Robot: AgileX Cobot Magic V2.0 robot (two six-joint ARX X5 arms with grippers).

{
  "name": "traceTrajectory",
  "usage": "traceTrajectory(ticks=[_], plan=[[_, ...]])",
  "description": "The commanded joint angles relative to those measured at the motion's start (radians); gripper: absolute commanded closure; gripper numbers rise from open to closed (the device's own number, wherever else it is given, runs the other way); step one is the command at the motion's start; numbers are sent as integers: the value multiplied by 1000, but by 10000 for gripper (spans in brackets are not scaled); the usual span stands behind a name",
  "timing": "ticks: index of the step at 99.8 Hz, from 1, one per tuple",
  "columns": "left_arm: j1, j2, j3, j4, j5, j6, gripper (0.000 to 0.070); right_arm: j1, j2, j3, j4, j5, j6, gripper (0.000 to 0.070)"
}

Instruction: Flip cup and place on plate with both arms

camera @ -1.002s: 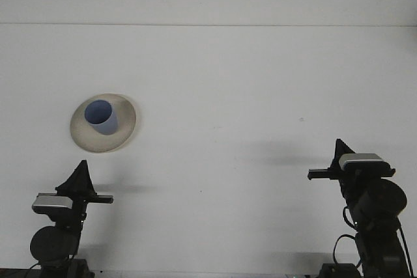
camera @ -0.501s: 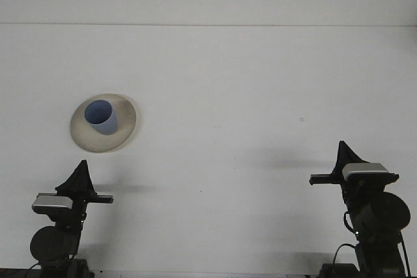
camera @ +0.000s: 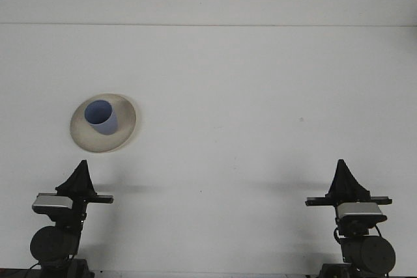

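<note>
Blue cup [camera: 101, 116] sits mouth-up on the cream plate [camera: 124, 128], left side of the white worktop [camera: 247, 96], leaning a touch, it seems. Left pincer [camera: 81, 175] and right pincer [camera: 343, 176] sit near the front edge, well apart from it; jaw spread can't be told.

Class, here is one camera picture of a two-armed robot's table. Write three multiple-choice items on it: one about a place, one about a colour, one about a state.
1. Where is the plate?
A. left of the middle
B. right of the middle
C. at the far edge

2. What colour is the cup?
A. red
B. blue
C. green

3. How is the cup placed?
A. upside down on the table
B. held by the right gripper
C. on the plate, opening up

Key: 1 A, the plate lies ahead of the left gripper; 2 B, its wall and inside are blue; 3 C, its open mouth shows, and the right gripper is far from it.
</note>
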Motion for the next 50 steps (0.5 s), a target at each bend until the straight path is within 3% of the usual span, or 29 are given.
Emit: traceTrajectory(ticks=[1, 50], plan=[[0, -2, -20, 11, 0, -3, 689, 1, -41, -19, 6, 2, -6, 698], [0, -2, -19, 9, 0, -3, 689, 0, -37, -118, 42, 47, -3, 698]])
